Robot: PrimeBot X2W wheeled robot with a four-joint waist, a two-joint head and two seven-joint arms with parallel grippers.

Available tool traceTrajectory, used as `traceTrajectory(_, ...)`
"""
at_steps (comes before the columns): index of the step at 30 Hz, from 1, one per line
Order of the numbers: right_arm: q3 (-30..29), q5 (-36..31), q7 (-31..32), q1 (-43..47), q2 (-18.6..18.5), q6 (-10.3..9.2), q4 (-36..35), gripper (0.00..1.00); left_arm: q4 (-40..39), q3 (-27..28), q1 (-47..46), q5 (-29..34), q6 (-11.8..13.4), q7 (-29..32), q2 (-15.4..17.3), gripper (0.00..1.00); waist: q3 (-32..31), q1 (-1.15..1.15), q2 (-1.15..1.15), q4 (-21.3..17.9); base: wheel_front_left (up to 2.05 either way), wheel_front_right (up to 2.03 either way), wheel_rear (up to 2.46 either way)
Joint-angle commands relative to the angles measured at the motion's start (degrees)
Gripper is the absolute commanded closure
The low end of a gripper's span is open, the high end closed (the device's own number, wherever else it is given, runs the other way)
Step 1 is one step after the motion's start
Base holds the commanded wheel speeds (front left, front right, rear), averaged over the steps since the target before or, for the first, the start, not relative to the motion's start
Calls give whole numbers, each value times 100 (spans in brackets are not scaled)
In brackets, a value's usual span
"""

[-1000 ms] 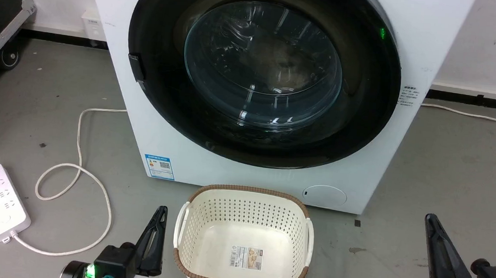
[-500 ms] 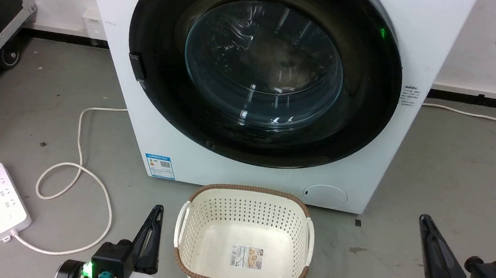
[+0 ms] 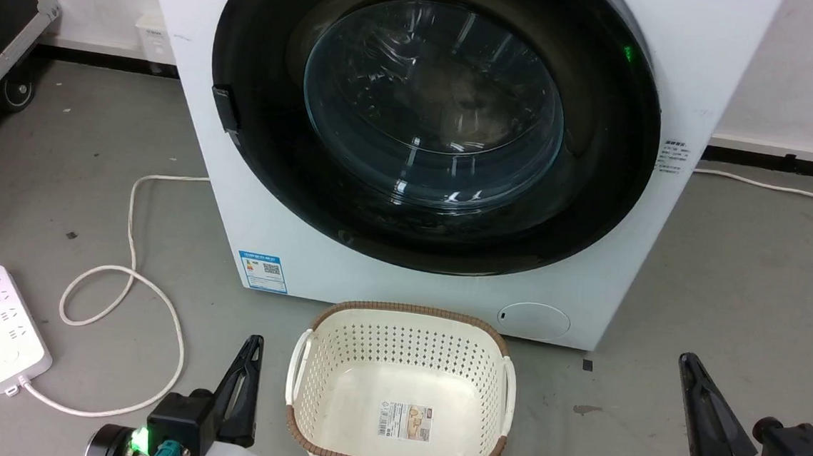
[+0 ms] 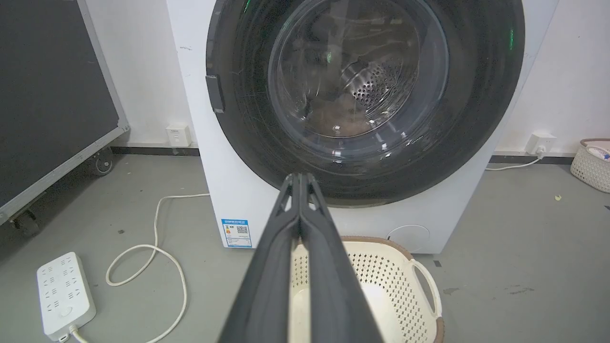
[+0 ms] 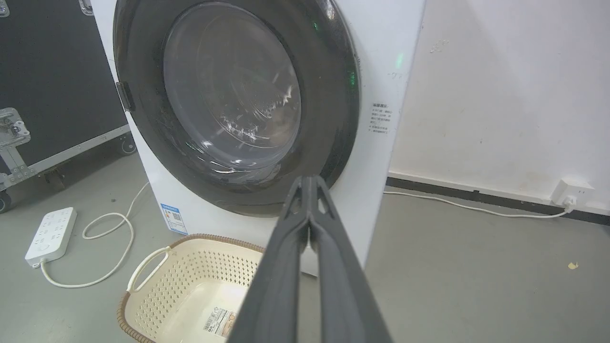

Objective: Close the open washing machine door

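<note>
Sitting flush on the washing machine, the washing machine door has its rim tight all round. The left gripper and right gripper hang low either side of the cream basket, fingers pressed together, with open floor around them. Print on the blue sticker is too small to read.

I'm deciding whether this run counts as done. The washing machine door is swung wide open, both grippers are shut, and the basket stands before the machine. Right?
Only the door is wrong: the right wrist view shows the washing machine door closed against the washing machine. The left gripper and right gripper are shut, and the basket stands before the machine.
</note>
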Motion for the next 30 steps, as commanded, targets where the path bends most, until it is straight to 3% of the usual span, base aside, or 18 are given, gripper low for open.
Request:
traceTrajectory(1, 21, -44, 25, -72, 10, -2, -45, 100, -36, 36, -58, 51, 26, 25, -16, 100, 1, 0, 0, 1, 0, 0, 0)
traceTrajectory(30, 173, -95, 391, -151, 19, -3, -99, 100, -170, 230, -111, 197, 49, 389, -38, 100, 23, 0, 0, 21, 0, 0, 0)
